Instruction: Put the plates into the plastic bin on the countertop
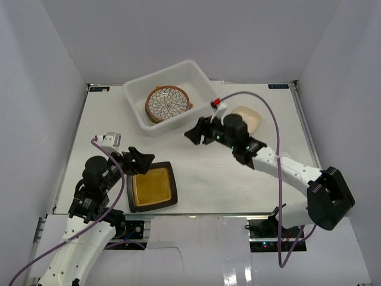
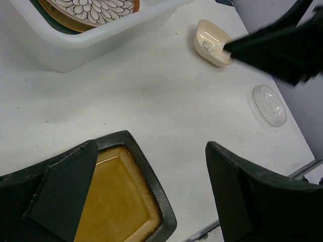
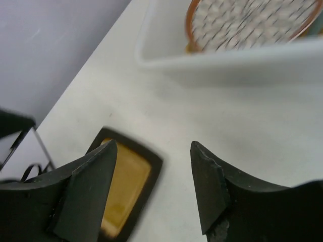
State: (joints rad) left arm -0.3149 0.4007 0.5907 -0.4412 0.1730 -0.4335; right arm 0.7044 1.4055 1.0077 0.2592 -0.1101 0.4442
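Mandala plate (image 1: 168, 102) uppermost in plastic bin (image 1: 178, 123)

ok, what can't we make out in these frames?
- Top view: how many plates lie under the mandala plate in the bin; it covers them.
- Top view: cream dish half behind the right arm; clear dish too faint.
- Right wrist: blurred; mandala plate cut by top edge.
- Left wrist: black square plate cut by bottom edge.
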